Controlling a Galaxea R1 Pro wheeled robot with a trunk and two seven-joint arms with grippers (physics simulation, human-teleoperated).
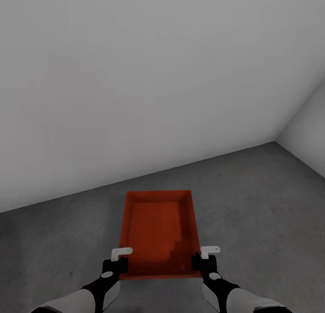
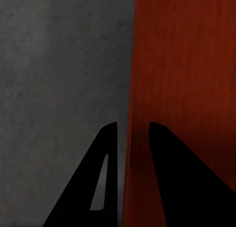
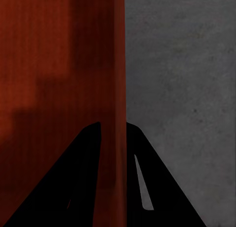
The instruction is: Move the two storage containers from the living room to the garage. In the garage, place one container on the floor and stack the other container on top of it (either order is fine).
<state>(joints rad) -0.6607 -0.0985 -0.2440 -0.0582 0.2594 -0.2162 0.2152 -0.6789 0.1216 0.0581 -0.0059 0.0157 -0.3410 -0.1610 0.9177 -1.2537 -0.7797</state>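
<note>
Garage floor [image 1: 253,204], both tools on container [image 1: 159,231]

The orange-red rectangular storage container [image 1: 159,229] lies in front of the robot above the dark grey concrete floor [image 1: 253,204], short of the plain grey wall [image 1: 135,78] behind it. The left gripper [image 1: 118,264] straddles the container's near left wall, the right gripper [image 1: 204,261] its near right wall. A second grey wall [image 1: 307,132] meets the first to the container's right.
</note>
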